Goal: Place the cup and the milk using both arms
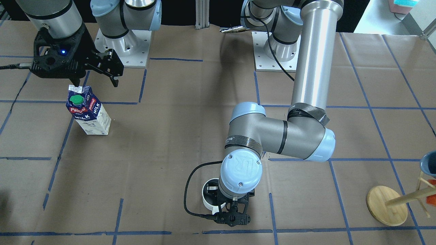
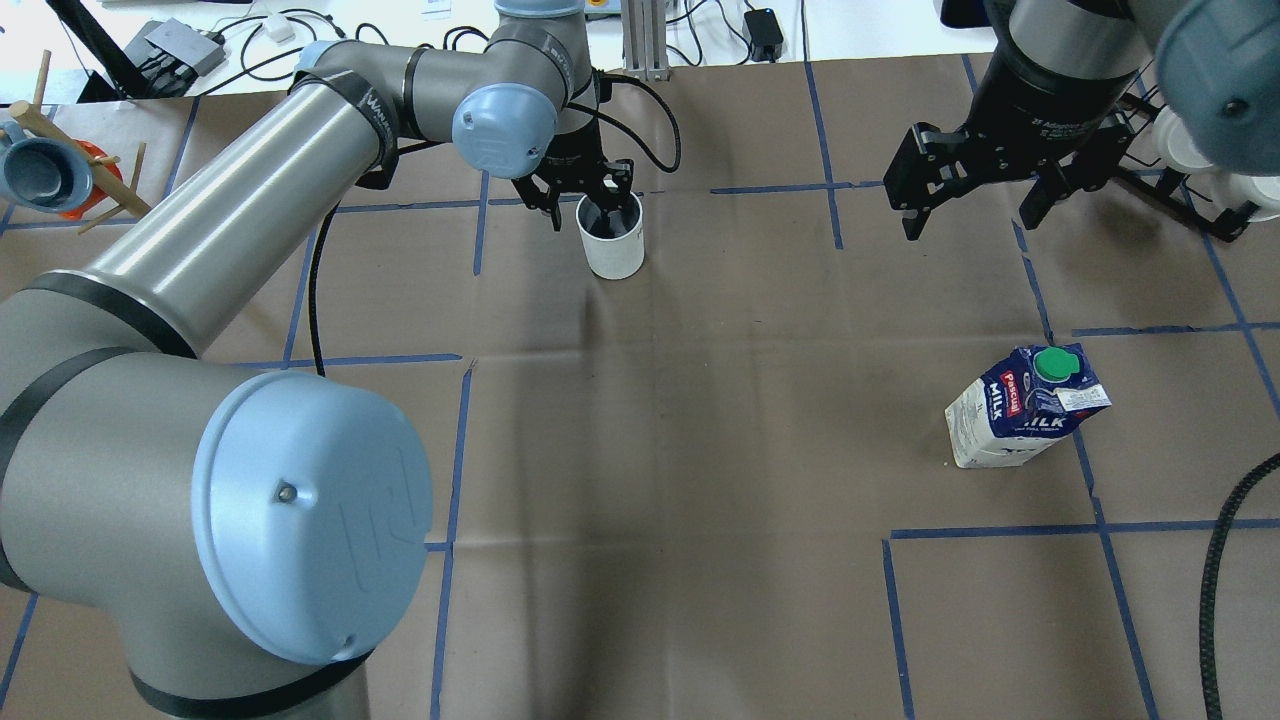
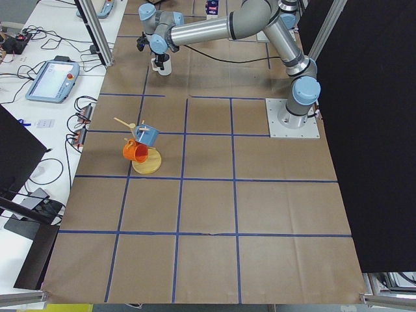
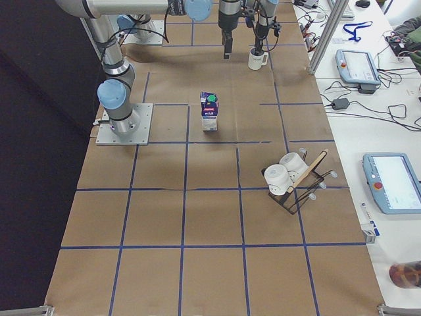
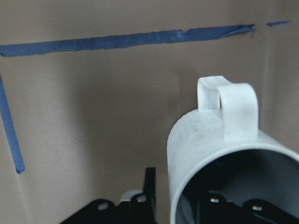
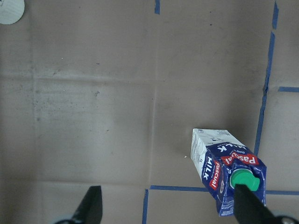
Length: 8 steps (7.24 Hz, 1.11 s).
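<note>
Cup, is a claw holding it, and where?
Seemingly not: the left claw straddles the cup rim, with a gap showing beside its outer finger.

A robotics lab: two arms [image 3: 208, 29] bolted by base plates [image 3: 307, 130] to a table [image 3: 208, 273] papered brown and gridded with blue tape [image 3: 195, 234]. Teach pendants [image 4: 357, 64] and loose cables [image 3: 65, 42] lie on a white bench along one side, beside aluminium framing [image 3: 96, 32].

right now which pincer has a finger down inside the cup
The left pincer: one finger sits inside the white cup, the other outside its wall. The right pincer hangs open, clear of the milk.
</note>
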Motion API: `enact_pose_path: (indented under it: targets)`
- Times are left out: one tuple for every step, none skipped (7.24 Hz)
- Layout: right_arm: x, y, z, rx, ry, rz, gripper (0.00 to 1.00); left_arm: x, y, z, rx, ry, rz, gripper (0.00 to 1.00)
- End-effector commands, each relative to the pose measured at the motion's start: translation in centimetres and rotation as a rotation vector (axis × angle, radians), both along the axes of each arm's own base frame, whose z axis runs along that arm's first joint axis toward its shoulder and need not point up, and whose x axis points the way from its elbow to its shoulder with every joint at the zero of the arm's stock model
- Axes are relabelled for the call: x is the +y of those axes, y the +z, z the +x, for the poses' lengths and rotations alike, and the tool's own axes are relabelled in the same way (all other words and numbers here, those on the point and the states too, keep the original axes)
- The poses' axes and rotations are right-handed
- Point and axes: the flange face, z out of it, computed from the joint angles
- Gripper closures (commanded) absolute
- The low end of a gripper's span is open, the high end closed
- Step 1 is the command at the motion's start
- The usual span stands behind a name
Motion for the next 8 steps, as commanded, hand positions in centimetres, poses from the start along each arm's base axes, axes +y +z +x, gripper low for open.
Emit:
enact_pose_path:
  targets:
    - [-0.5,0.2,-3.5,0.003,0.052,0.0,0.0,2.3,7.3,1.5,0.004,0.005,-0.018,0.0]
    - [-0.5,0.2,-6.2,-0.001,0.077,0.01,0.0,4.4,11.4,2.4,-0.005,-0.001,-0.001,0.0]
    - [-0.2,0.4,-9.7,-0.003,0.073,0.01,0.0,7.4,16.0,3.2,-0.008,-0.027,0.015,0.0]
    - [1.1,0.0,-12.6,-0.014,0.065,0.012,0.0,11.1,19.6,4.2,-0.013,-0.059,0.045,0.0]
    - [2.7,-0.9,-13.6,-0.021,0.047,0.014,0.0,14.9,23.0,7.3,-0.004,-0.075,0.03,0.0]
    - [4.2,-2.0,-13.0,-0.029,0.036,0.023,0.0,18.8,26.1,9.7,0.014,-0.054,-0.018,0.0]
    - [4.4,-3.7,-12.9,-0.026,0.025,0.016,0.0,23.5,29.2,11.0,0.014,-0.044,-0.061,0.0]
    - [4.7,-5.2,-12.8,-0.017,-0.022,-0.004,0.0,25.7,28.8,12.9,0.014,-0.007,0.016,0.0]
